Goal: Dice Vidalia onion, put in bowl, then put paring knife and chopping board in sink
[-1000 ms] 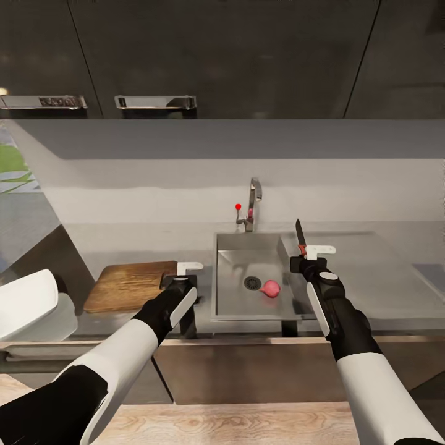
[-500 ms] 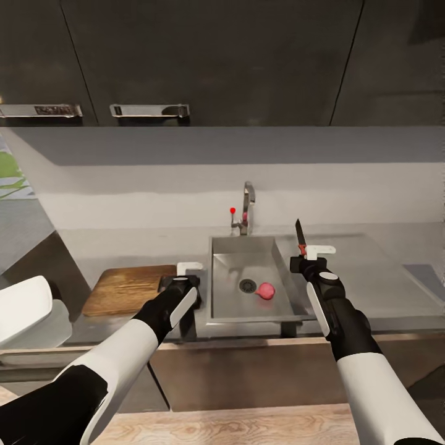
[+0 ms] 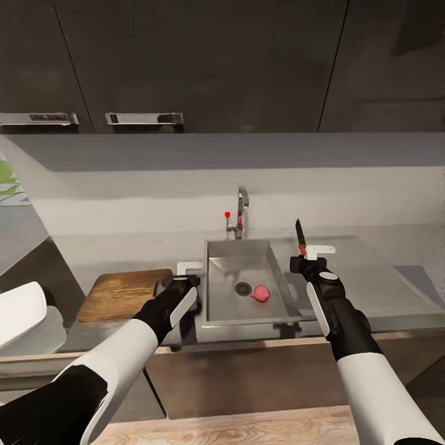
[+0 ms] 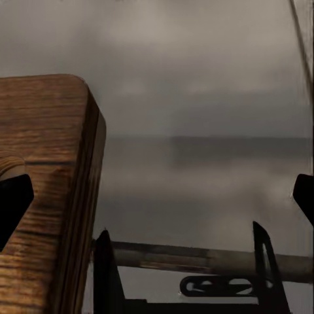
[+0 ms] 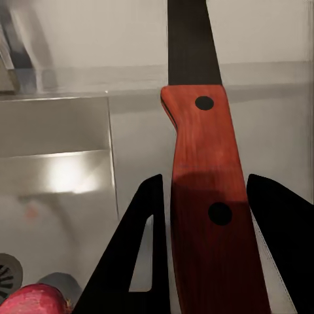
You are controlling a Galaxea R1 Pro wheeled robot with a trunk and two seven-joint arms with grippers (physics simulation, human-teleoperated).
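The pinkish Vidalia onion [image 3: 261, 293] lies in the grey sink [image 3: 222, 309] beside the round drain; in the right wrist view the onion [image 5: 36, 301] peeks in near the basin [image 5: 59, 124]. My right gripper [image 3: 305, 254] hovers over the drainboard at the sink's right rim, shut on the paring knife [image 3: 300, 235], blade pointing up. Its fingers [image 5: 145, 248] clamp the reddish handle [image 5: 203, 190]. The brown chopping board [image 3: 120, 293] lies left of the sink. My left gripper [image 3: 184, 273] is open at the board's right end, the board's corner [image 4: 46, 196] by one finger. The white bowl [image 3: 20, 307] sits at the far left.
A chrome tap [image 3: 242, 210] with a red knob stands behind the sink. The grey countertop [image 3: 383, 278] runs on to the right. Dark wall cabinets [image 3: 204, 62] with metal handles hang overhead. Dark base cabinets and a wood floor lie below the front edge.
The whole picture has shifted: the sink, board and tap sit further left and the wall cabinets lower, so the camera has moved. Both arms keep their pose, knife still gripped.
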